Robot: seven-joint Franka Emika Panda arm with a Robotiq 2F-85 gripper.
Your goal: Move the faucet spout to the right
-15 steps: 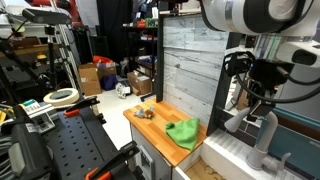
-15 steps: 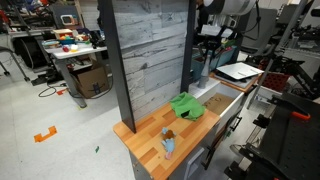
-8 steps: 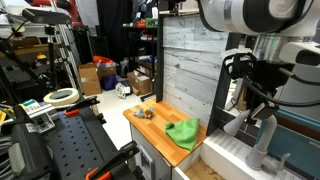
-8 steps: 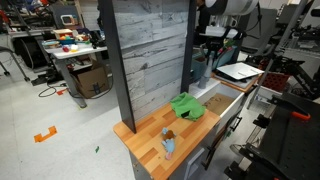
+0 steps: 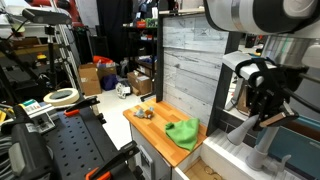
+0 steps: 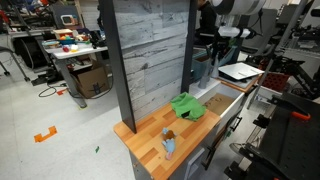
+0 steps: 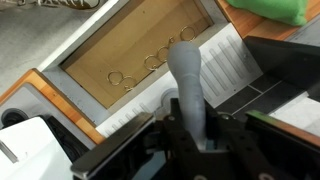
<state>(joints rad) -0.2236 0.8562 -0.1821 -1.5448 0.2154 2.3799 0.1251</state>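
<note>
The gripper (image 7: 192, 138) has its two fingers wide open around the faucet spout (image 7: 187, 80), one finger on each side. The grey tube runs straight away from the hand, out over the brown sink (image 7: 105, 50). To go right, it needs a sideways push. Farther off lies a green cloth (image 7: 280, 12). I see no words to read.

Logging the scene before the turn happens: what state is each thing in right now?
gripper: open around the faucet spout.
faucet spout: between the open fingers, its end over the sink.
green cloth: crumpled on the wooden counter.
sink: no water running.
</note>
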